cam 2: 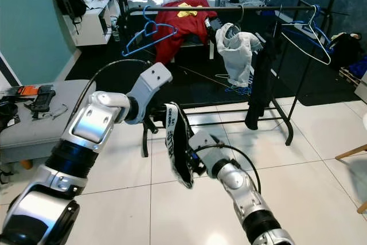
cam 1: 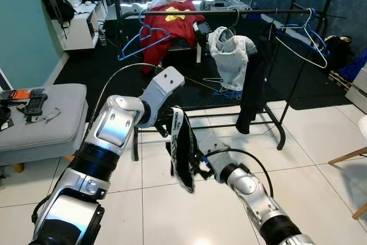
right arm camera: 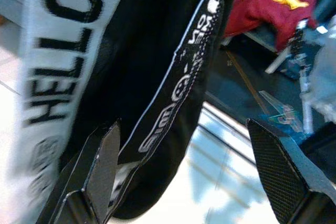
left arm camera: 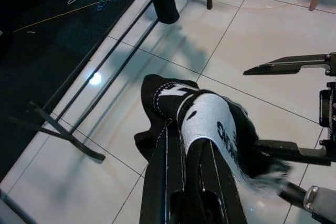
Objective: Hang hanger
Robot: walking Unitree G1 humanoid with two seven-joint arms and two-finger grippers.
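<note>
A black garment [cam 1: 182,152] with a white lettered band hangs draped over my left gripper [cam 1: 170,125], which is shut on it in front of the clothes rack. In the left wrist view the cloth [left arm camera: 210,119] covers the tips of the fingers [left arm camera: 164,177]. My right gripper [right arm camera: 184,129] is open, low beside the hanging cloth, with the cloth's edge between its spread fingers. On the black rack rail [cam 1: 229,11] a blue hanger [cam 1: 142,37] hangs at the left, and blue and white hangers [cam 1: 304,39] hang at the right.
A red shirt [cam 1: 172,24] is draped over a chair behind the rack; a grey garment [cam 1: 232,55] and a black garment [cam 1: 255,81] hang on the rack. Loose hangers [cam 1: 225,89] lie on the dark carpet behind it. A grey bench [cam 1: 40,116] with small items stands at the left. A wooden chair leg [cam 1: 347,156] shows at the right.
</note>
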